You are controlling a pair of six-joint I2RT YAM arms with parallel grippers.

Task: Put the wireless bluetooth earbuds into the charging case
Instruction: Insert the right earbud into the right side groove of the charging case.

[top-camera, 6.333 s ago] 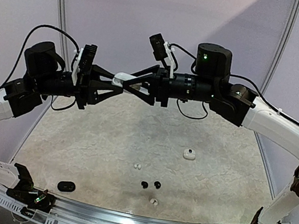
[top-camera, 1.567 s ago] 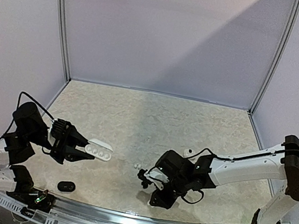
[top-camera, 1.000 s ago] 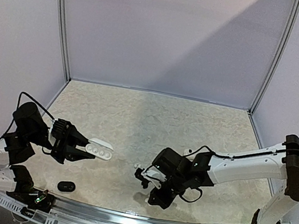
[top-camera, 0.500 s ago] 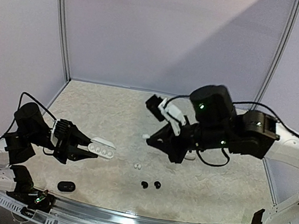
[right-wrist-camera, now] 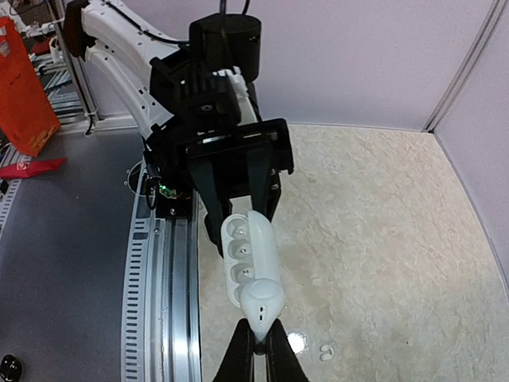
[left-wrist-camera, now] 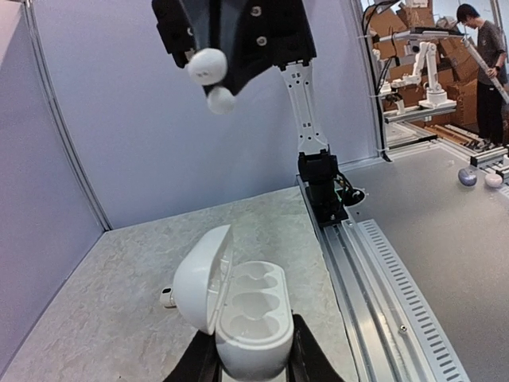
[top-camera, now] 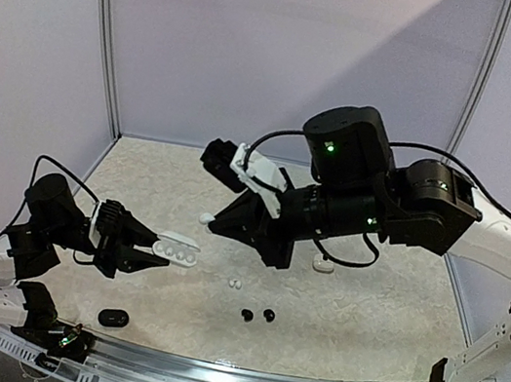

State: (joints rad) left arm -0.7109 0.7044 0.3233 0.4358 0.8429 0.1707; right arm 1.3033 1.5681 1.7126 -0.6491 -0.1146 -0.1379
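My left gripper (top-camera: 148,249) is shut on the base of the white charging case (top-camera: 175,250), held above the table's left side with its lid open. In the left wrist view the case (left-wrist-camera: 248,310) shows empty wells between my fingers (left-wrist-camera: 307,360). My right gripper (top-camera: 211,223) hangs above and to the right of it, shut on a white earbud (top-camera: 206,218). From the right wrist, that earbud (right-wrist-camera: 262,301) sits pinched by its stem in the gripper (right-wrist-camera: 261,330), just over the end of the open case (right-wrist-camera: 248,243). It also shows overhead in the left wrist view, earbud (left-wrist-camera: 207,67).
On the table lie a pair of small white earbuds (top-camera: 235,283), two black earbuds (top-camera: 246,315) (top-camera: 269,313), a black case (top-camera: 114,318) near the front left, and a white case (top-camera: 323,265) partly behind the right arm. A metal rail (top-camera: 232,377) borders the front edge.
The right arm rose from the table near the front, carrying a white earbud, and swung up and left toward the open case. The left arm and its case moved down and to the left.
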